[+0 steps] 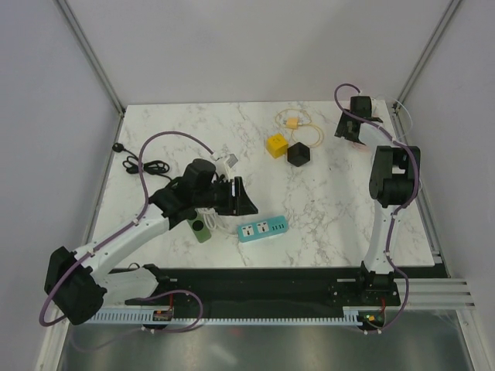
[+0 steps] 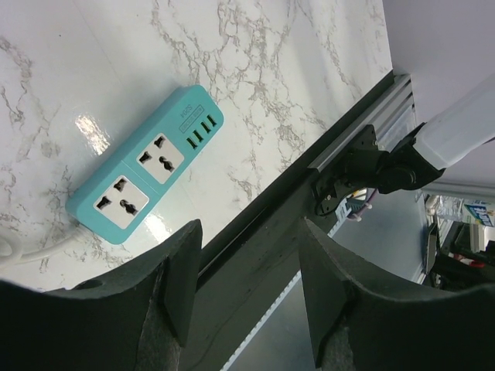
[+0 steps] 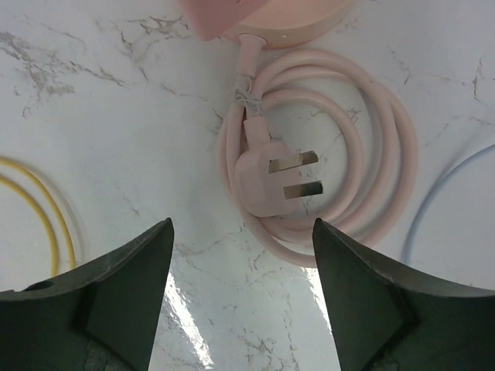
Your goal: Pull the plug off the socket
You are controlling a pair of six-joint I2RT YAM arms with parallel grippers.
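Marble surface (image 1: 325, 201), seen from above.

- The teal power strip (image 1: 263, 229) lies flat, low centre of the top view and near the front edge, long axis tilted slightly up to the right.
- In the left wrist view the same strip (image 2: 147, 174) sits upper left. It has two universal outlets, both with bare holes, and a row of four USB ports at its upper end.
- A white cord (image 2: 31, 251) leaves the strip's lower-left end.
- The left gripper (image 1: 244, 201) hangs just up-left of the strip and is not touching it. Its wrist view (image 2: 247, 286) shows the fingers (image 2: 174, 286) spread apart with nothing between them.
- A small white plug (image 1: 225, 161) lies loose on the surface, up-right of the left arm's wrist and apart from the strip.
- A green oblong object (image 1: 201, 229) lies left of the strip, partly under the left arm.
- A black cable (image 1: 143, 165) is bunched at centre left.
- A yellow cube (image 1: 277, 144) and a black cube (image 1: 298, 155) sit side by side at upper centre, with a looped yellow cable (image 1: 294, 120) above them.
- The right gripper (image 1: 349, 130) is at upper right. Its wrist view (image 3: 244, 278) shows the fingers wide apart and holding nothing.
- Below it lies a pink plug (image 3: 267, 182), flat prongs pointing right, ringed by its coiled pink cord (image 3: 387, 154).
- The cord runs up to a pink body (image 3: 263, 19) cut off by the top edge.
- A pale cable (image 3: 441, 185) curves at the right edge.
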